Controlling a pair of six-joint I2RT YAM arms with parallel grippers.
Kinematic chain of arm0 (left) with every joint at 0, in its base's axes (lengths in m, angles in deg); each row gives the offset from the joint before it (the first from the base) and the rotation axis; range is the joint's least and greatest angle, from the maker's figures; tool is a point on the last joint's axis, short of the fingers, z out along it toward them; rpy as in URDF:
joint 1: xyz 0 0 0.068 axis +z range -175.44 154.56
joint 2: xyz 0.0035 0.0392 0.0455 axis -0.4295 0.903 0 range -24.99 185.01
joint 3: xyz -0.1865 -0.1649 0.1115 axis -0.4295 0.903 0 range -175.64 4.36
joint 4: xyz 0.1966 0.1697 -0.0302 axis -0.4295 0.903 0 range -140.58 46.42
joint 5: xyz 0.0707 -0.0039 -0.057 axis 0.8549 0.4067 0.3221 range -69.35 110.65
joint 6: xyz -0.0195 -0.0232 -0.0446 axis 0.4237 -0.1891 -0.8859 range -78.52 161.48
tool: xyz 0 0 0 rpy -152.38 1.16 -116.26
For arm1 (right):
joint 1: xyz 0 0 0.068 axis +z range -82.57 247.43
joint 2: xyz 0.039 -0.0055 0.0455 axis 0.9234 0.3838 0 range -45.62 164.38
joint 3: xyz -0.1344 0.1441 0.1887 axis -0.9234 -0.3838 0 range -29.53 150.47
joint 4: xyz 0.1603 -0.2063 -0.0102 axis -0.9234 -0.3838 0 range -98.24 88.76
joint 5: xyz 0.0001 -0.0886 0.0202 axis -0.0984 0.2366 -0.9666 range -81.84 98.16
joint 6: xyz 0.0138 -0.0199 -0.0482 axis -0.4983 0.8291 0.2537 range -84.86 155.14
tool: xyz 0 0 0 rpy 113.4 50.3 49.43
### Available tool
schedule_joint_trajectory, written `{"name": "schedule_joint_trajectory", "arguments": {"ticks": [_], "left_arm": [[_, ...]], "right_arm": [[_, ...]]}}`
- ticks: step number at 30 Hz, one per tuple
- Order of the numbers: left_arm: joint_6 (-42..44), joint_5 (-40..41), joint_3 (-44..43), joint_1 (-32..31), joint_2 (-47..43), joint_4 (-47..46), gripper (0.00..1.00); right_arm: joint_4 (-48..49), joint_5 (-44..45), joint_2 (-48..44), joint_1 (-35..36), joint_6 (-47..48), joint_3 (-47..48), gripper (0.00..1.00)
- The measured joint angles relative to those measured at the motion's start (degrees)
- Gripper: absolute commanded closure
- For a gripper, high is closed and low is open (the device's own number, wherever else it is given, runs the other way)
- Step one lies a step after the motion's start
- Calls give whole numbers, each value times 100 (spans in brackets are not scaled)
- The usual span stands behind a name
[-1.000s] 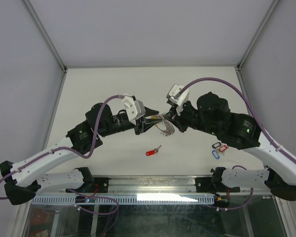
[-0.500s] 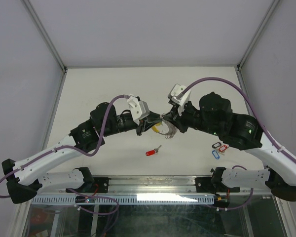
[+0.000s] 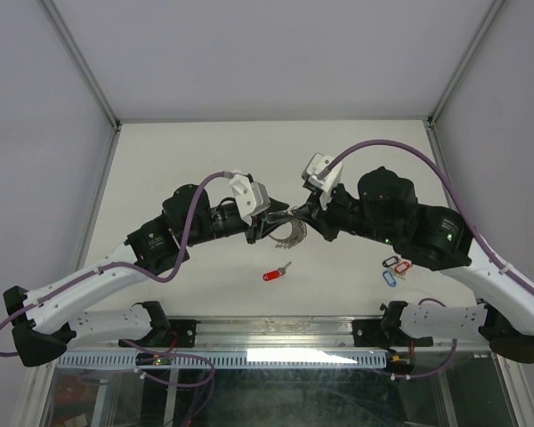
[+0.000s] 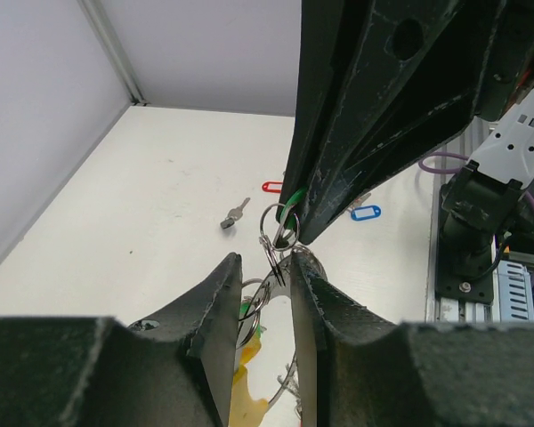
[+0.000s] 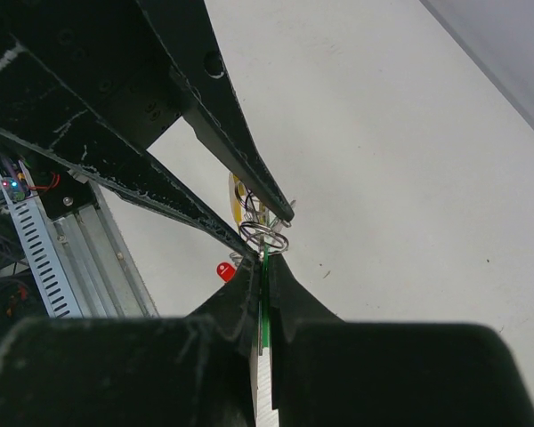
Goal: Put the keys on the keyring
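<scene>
The keyring (image 3: 292, 233) hangs in the air over the middle of the bench (image 3: 187, 151), a pale beaded loop drooping just below where the two arms meet. Above it, the green key (image 5: 264, 313) is clamped by its tag between the right fingers (image 5: 294, 307), which are closed tight on it. Its small ring (image 4: 277, 228) sits right at their tips.

The left fingers (image 4: 215, 307) stand narrow, with a thin wire running up through the gap toward that small ring. I cannot tell whether they pinch the wire or only bracket it. A yellow tag (image 4: 246, 374) shows low between them.

I judge the task to be early to midway. The green key is being offered to the loop but does not look threaded yet. The yellow one seems to hang with the keyring, so it may already be on.

A red key (image 3: 275, 273) lies on the bench near the front, well apart from the fingers. The other keys (image 3: 394, 269), with blue, red and dark tags, lie in a small cluster to the right. All of these are left to do.

From above, the arms cover the meeting point. The wrist views cut off the loop, so its opening is not visible, and where the wire ends is too fine to make out.
</scene>
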Motion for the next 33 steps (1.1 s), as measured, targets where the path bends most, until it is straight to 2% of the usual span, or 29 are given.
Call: {"name": "schedule_joint_trajectory", "arguments": {"ticks": [8,13,24,33], "left_arm": [[-2,0,0,0,-7,-9,87],[-2,-7,-4,-4,-9,-15,100],[46,-13,-66,-4,-9,151,100],[199,-275,-192,-11,-9,352,100]], "right_arm": [[11,-9,-2,0,-22,-44,100],[35,-26,0,0,-39,-48,100],[59,-31,-52,-11,-35,-181,100],[369,63,-728,-9,396,-1045,100]]}}
